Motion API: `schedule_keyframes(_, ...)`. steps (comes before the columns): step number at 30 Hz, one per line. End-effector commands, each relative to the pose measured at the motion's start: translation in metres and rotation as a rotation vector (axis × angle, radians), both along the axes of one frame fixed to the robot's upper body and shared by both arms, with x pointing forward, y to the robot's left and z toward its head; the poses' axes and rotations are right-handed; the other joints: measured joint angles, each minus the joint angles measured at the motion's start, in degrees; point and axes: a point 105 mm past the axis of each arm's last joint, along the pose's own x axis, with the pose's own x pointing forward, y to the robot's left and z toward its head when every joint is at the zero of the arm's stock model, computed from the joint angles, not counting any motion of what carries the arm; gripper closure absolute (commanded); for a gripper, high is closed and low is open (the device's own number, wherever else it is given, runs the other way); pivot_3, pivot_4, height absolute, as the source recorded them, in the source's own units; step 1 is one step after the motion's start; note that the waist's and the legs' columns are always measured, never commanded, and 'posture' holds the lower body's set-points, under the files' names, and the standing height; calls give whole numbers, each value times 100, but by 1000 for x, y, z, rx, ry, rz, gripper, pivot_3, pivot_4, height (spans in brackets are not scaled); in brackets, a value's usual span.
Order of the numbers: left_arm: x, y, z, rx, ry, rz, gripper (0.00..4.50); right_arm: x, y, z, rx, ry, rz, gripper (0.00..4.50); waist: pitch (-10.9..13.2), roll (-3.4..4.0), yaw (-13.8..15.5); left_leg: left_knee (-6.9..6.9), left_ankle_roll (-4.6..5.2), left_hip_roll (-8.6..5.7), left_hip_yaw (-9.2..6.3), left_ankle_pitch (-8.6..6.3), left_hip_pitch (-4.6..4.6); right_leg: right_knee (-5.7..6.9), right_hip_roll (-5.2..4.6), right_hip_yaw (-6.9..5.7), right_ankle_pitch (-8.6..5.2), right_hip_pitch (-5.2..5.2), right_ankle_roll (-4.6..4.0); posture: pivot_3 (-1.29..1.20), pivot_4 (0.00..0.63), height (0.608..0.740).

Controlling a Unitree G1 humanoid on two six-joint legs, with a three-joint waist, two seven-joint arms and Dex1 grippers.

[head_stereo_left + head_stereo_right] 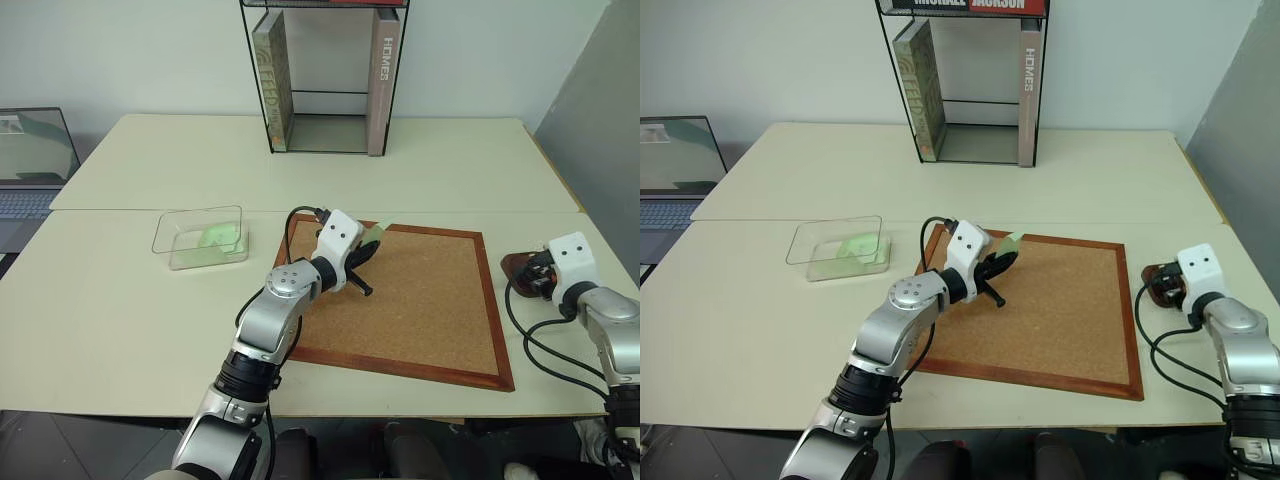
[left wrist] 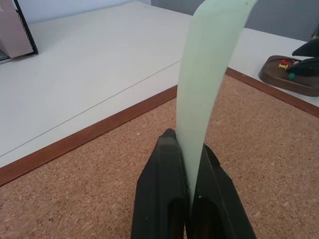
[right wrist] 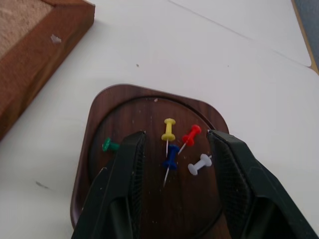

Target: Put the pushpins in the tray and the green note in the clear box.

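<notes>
Bare table [image 1: 120, 300] around clear box [image 1: 200, 238]

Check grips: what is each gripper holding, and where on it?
Left gripper pinches the green note by one end, over the corkboard. Right gripper holds nothing, fingers apart over the pushpins in the tray.

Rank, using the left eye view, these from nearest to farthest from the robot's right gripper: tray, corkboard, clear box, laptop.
1. Tray: directly under the right gripper.
2. Corkboard: beside the tray, toward the table's middle.
3. Clear box: beyond the corkboard, on the left.
4. Laptop: far left edge.
</notes>
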Motion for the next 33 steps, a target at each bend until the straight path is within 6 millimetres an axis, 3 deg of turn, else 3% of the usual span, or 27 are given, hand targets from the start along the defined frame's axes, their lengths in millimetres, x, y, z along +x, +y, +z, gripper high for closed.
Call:
schedule_keyframes(1,3,4,31,-39,-98,18,4500,4,10,46,-8,-153,55,2411,0,0,0,0,-3,0,0,2,0,-1,0,0,0,0,0,0,150,740)
schedule_keyframes(5,6,20,50,-48,-133,71,4500,6,34,65,-42,-207,197,2411,0,0,-2,0,-3,0,-2,2,-1,0,0,-1,-1,-1,1,0,150,740)
schedule_keyframes(7,8,43,61,-28,-163,134,4500,4,71,78,-1,-246,392,2411,2,-1,-21,-1,-3,0,-1,2,0,-1,1,-1,-1,-1,2,0,150,740)
schedule_keyframes(11,7,108,73,61,-188,319,4500,-18,151,90,105,-245,821,2411,6,0,-159,-9,-6,13,-6,3,6,1,12,-3,-6,-1,9,0,150,740)
schedule_keyframes(15,-2,154,77,156,-188,442,4500,-31,198,86,167,-167,1064,2411,11,-9,-149,-10,-11,13,-12,5,11,2,10,-6,-14,2,23,0,150,740)
schedule_keyframes(23,-22,245,71,376,-134,665,4500,-34,262,85,208,-118,1298,2411,45,-50,-108,-3,4,7,-17,-3,9,3,-5,-12,1,0,-5,0,150,740)
schedule_keyframes(28,-23,273,65,398,-92,731,4500,-36,292,83,200,-102,1370,2411,51,-54,-25,-5,5,6,-22,-4,6,0,-10,-18,0,-1,-9,0,150,740)
schedule_keyframes(33,-14,281,60,368,-72,734,4500,-29,304,84,184,-114,1346,2411,55,-57,8,-4,6,6,-23,-4,2,1,-12,-20,1,-6,-11,0,150,740)
